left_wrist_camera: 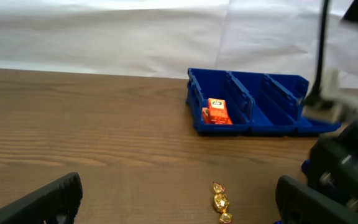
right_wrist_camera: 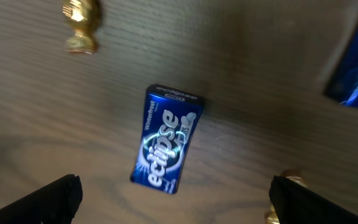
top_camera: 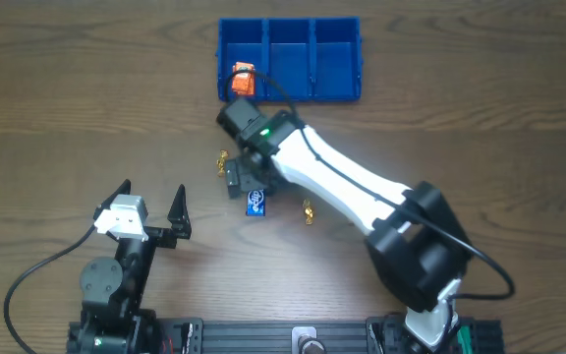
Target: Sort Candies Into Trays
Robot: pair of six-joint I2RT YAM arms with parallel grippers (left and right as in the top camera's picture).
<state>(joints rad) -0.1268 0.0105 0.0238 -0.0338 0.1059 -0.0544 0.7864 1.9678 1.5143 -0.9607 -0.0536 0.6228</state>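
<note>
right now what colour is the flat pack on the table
Dark blue pack with white print, clearest in right wrist view.

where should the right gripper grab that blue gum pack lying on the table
Grip the blue gum pack across its two long edges, near the middle, coming straight down from above. It lies flat on the table, so only its narrow width offers opposing sides. The right gripper hangs over it, open wider than the pack.
</note>
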